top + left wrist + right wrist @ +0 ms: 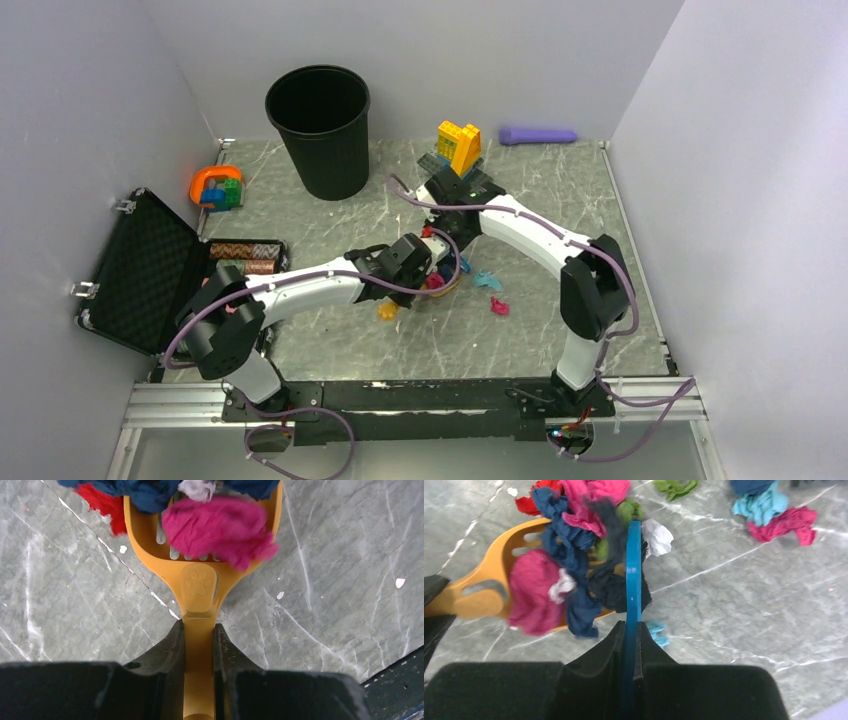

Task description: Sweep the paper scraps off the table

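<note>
My left gripper (pixel 199 630) is shut on the handle of the orange slotted scoop (pixel 199 585). The scoop lies low over the table (pixel 560 200) and holds a heap of paper scraps (pixel 574 555), with a magenta wad (pixel 220 530) nearest the handle. My right gripper (pixel 630 627) is shut on a thin blue blade (pixel 633 570), which stands on edge against the heap at the scoop's mouth. Loose teal and magenta scraps (pixel 774 510) lie beyond the blade, a green one (pixel 675 486) sits nearer the scoop, and a teal bit (pixel 656 632) lies by my fingers. In the top view both grippers meet mid-table by the scoop (pixel 440 285).
A black bin (pixel 320 130) stands at the back left. The yellow-and-blue brick build (pixel 459 145) and a purple cylinder (pixel 537 135) sit at the back. An open black case (pixel 140 270) lies at the left edge, with an orange toy (pixel 217 187) behind it.
</note>
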